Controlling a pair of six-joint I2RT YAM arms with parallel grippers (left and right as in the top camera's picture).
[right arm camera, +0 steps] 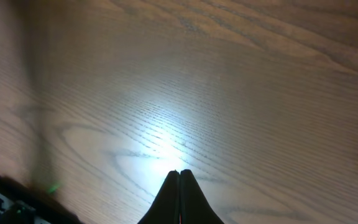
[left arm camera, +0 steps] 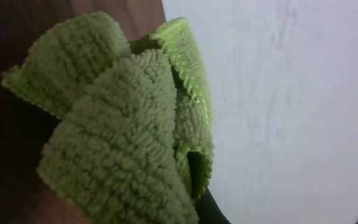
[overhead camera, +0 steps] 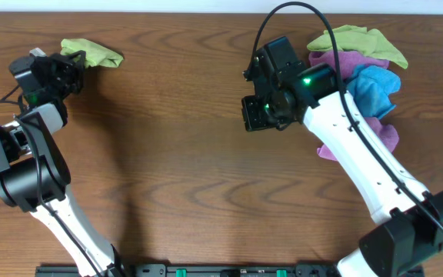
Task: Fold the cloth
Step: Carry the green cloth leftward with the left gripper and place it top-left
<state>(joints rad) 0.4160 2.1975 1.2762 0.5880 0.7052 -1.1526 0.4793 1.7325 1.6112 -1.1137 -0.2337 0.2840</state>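
A crumpled green cloth lies at the table's far left edge. My left gripper is right against it. In the left wrist view the green cloth fills the left half and covers the jaws. Only one dark fingertip shows beneath it, and the gripper looks shut on the cloth. My right gripper is shut and empty, hovering over bare wood near the table's middle, as the overhead view shows.
A pile of cloths, green, purple and blue, lies at the far right behind my right arm. The table's back edge runs just behind the green cloth, with a white surface beyond it.
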